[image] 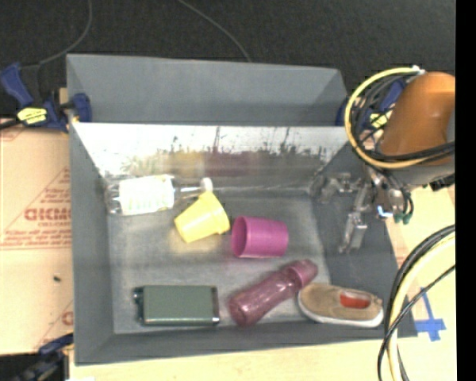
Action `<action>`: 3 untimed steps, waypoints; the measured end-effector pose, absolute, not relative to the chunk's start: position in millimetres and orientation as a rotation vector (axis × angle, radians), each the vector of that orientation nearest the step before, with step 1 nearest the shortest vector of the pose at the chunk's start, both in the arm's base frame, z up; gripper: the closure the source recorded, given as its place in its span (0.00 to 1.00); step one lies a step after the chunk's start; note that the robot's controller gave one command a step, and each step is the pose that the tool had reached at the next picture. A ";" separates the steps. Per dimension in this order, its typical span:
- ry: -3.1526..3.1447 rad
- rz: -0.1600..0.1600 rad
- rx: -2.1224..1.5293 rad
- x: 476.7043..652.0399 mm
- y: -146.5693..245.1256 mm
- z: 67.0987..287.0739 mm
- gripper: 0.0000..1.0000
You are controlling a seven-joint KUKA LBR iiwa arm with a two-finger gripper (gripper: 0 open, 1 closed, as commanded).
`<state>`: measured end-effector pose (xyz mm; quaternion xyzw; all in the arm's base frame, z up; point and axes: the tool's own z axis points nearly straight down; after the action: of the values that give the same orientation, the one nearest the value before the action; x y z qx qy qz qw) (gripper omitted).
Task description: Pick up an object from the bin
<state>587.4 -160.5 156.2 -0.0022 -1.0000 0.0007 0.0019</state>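
My gripper (338, 216) hangs at the bin's right side with its metal fingers spread open and nothing between them. A magenta cup (259, 237) lies on its side to the gripper's left, near the bin's middle. Below the gripper, in the front right corner, rests a beige shoe (341, 305) with a red insole. A pink glittery bottle (270, 292) lies slanted just left of the shoe.
A yellow cup (201, 218) lies tipped beside the magenta one. A clear and white bottle (147, 194) rests by the back left wall. A dark flat rectangular device (177, 305) sits at the front left. The arm, with its orange cover and cables, stands over the right rim.
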 end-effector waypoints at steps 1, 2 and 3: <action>-3.146 0.005 0.000 589.4 -160.0 161.2 0.00; -3.147 0.009 0.149 557.3 -143.9 123.1 0.00; -3.117 0.006 0.444 555.7 -114.2 91.8 0.00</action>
<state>555.7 -114.2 91.8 0.1411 -0.9900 0.0020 -0.0036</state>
